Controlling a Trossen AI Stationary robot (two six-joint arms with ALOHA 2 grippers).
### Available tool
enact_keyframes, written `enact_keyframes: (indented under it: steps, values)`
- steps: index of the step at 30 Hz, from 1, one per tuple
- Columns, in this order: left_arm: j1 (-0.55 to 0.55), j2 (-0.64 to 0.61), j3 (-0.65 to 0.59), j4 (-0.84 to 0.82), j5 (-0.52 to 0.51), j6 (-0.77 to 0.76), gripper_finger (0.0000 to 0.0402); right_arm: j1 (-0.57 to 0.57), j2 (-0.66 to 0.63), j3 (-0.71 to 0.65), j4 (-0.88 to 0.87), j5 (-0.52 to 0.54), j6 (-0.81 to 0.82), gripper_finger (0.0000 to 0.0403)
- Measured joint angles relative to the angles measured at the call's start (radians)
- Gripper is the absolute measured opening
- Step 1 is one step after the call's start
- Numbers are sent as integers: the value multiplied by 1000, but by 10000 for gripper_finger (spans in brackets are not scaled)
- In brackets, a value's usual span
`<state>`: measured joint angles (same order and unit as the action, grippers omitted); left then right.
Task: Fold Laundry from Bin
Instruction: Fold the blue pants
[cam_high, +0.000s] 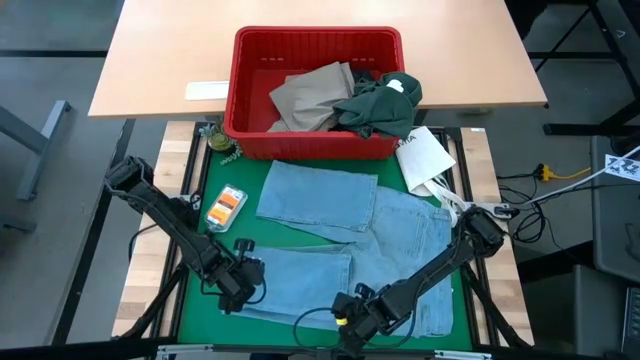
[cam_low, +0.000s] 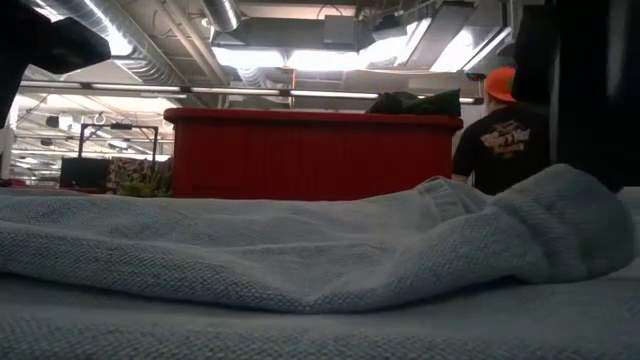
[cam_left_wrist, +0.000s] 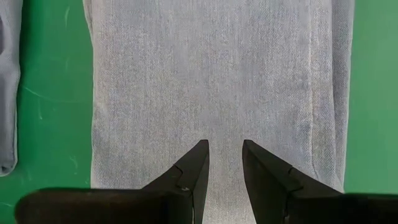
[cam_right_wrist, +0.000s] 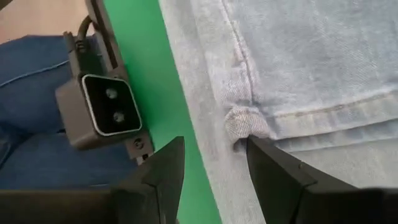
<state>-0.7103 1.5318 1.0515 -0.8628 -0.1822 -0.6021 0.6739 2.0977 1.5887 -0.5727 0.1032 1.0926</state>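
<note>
Light blue jeans (cam_high: 350, 240) lie spread on the green mat (cam_high: 215, 240), in front of the red bin (cam_high: 315, 95). In the bin lie a khaki garment (cam_high: 310, 95) and a dark green one (cam_high: 380, 105) that hangs over its rim. My left gripper (cam_left_wrist: 225, 148) stands open, pointing down over the end of the near trouser leg (cam_left_wrist: 217, 74). At the table's near edge my right gripper (cam_right_wrist: 214, 144) is open. One of its fingers is over the mat and the other over the jeans' near edge (cam_right_wrist: 236, 124). My left gripper touches nothing that I can see. My right gripper stands astride the jeans' near edge, beside a small bunched seam (cam_right_wrist: 239, 121). It slants down from the right side. Whether a fingertip (cam_right_wrist: 255, 146) touches the cloth, I cannot tell.
A white packet (cam_high: 425, 155) lies right of the bin, and a small orange pack (cam_high: 226, 205) sits on the mat's left. The low camera (cam_right_wrist: 99, 106) is close beside my right gripper. A person in an orange cap (cam_low: 500, 130) is beyond the table.
</note>
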Motion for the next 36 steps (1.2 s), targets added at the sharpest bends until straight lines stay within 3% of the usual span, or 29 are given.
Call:
enact_keyframes:
  steps: [5, 8, 16, 36]
  values:
    - [-24, 0, 0, 13, 9, -2, 92, 0, 23, 0, -2, 19, 11, 170]
    - [-43, 0, 0, 16, 9, -23, 92, 0, 23, 0, -3, 46, 10, 148]
    - [-100, 0, 0, 19, 9, -90, 92, 0, 23, 0, -4, 89, -69, 11]
    - [-122, 0, 0, 19, -25, -103, 92, 2, 22, 0, 0, -17, -106, 3]
